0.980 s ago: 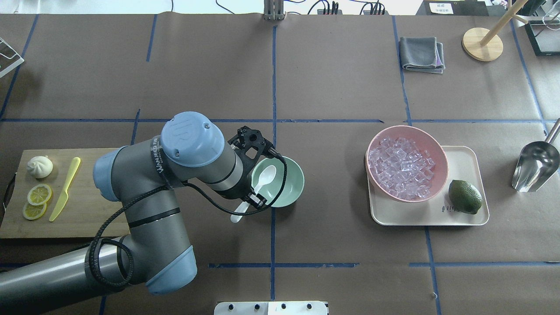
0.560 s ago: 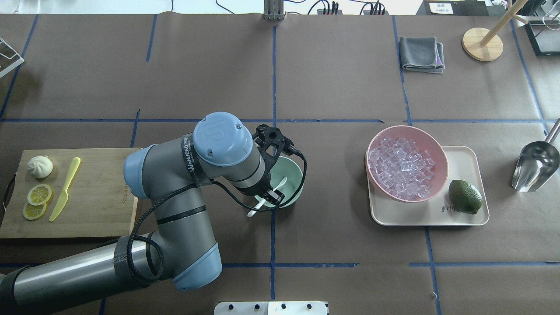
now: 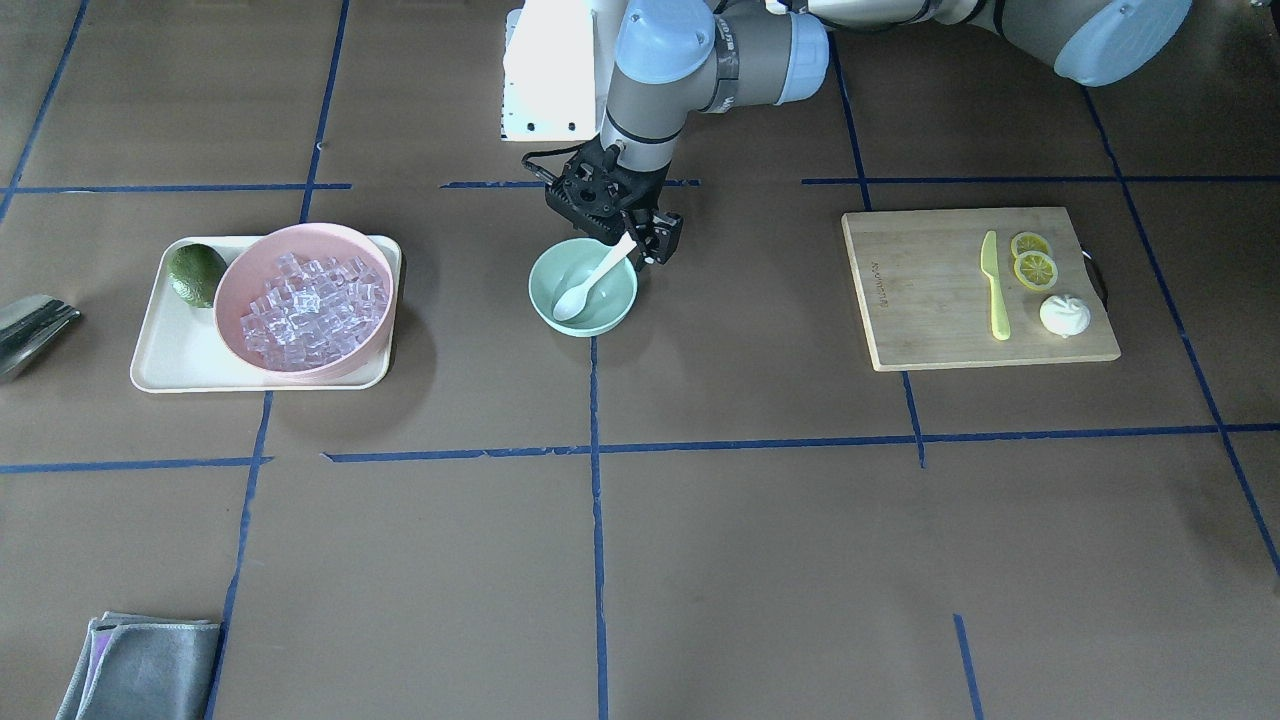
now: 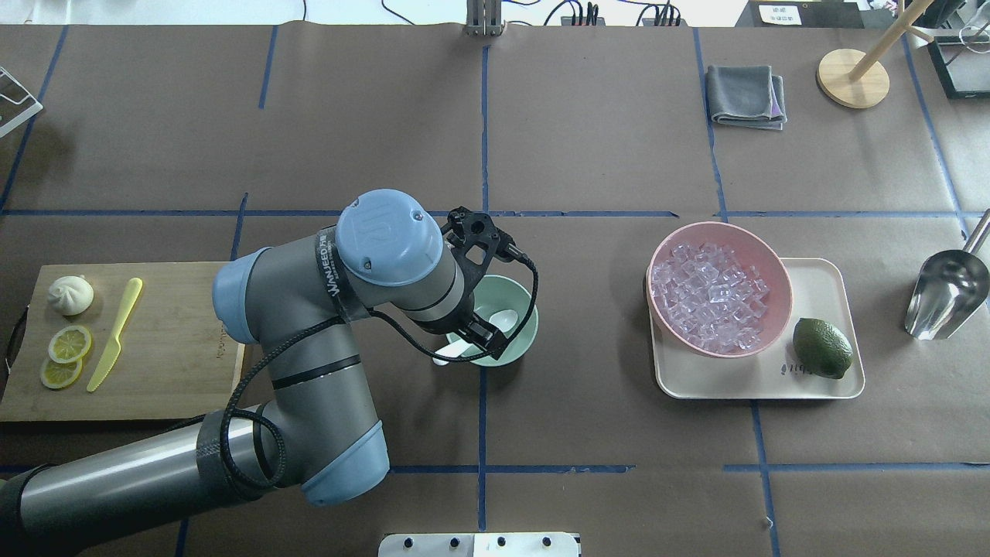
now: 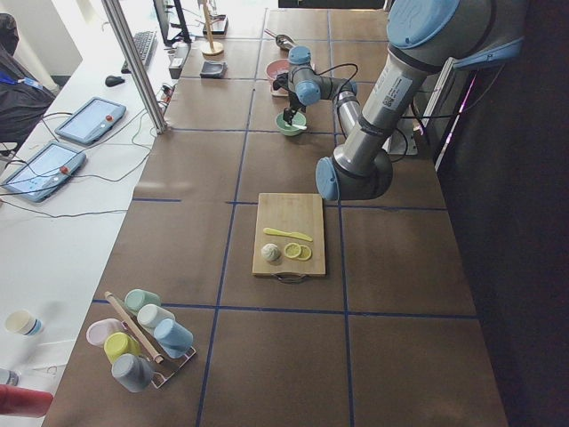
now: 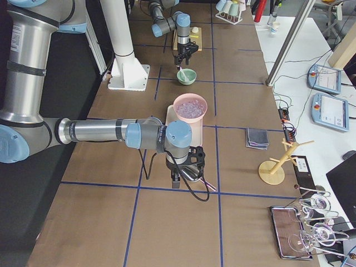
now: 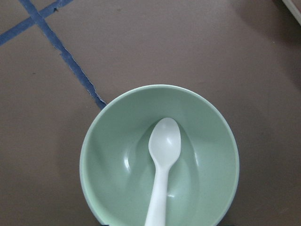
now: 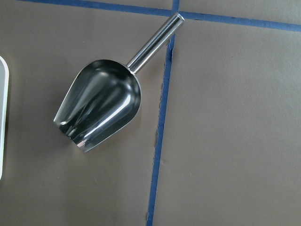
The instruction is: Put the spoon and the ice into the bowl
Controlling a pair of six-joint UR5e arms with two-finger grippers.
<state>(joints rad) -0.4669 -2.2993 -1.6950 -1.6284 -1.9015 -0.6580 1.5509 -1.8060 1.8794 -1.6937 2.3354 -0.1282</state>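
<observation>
On the far left of the table as the overhead camera shows it, the cutting board [image 4: 178,371] with the yellow knife [image 4: 116,333] plays no part here.

Next along, my left arm reaches over the bowl [image 4: 526,308]. The spoon [image 4: 501,318] has its scoop down on the bowl's floor, and its handle leans across the near rim and pokes out past it. The left fingers [image 3: 658,242] sit right at that handle, but they have already let go of it.

I judge the spoon half of the job all but done. Doing the release well means parting the fingers fully, then lifting straight up off the handle. A sideways drag could lever the spoon out or tip a bowl this light. I would pull the arm back only after the wrist camera shows the spoon lying on its own.

Further right, the ice [image 4: 708,294] is all heaped in the pink bowl [image 4: 780,264] on the tray [image 4: 820,286], beside a lime [image 4: 822,348]; none is in the green bowl.

At the far right lies the metal scoop [image 4: 947,294]. The right fingers [image 6: 197,158] hang over it, and they are wide apart.
</observation>
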